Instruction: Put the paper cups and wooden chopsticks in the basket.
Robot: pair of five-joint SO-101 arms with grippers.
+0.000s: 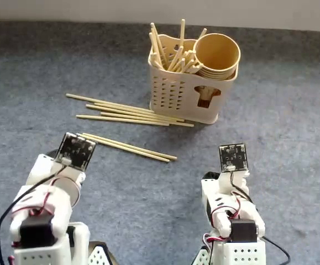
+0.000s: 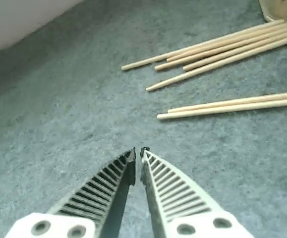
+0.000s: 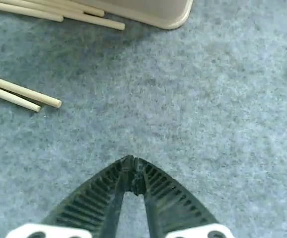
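Beside basket (image 1: 173, 98), chopsticks (image 1: 127, 113) (cups (image 1: 218, 54) inside)

your right gripper (image 3: 133, 174) hangs over the grey carpet (image 3: 212, 99), tips pressed together; two chopsticks (image 3: 19, 93) lie nearby, the basket (image 3: 153, 10) corner farther off.

There was one basket (image 1: 176, 99), at one o'clock on the carpet (image 1: 292, 138). It held one nested stack of paper cups (image 1: 218, 52), about four rims showing, and a bunch of upright chopsticks (image 1: 173, 52) too crowded to count exactly. Seven more lay loose: five in a bundle (image 1: 126, 113) at nine o'clock from the basket and two in a pair (image 1: 132, 148) at seven o'clock.
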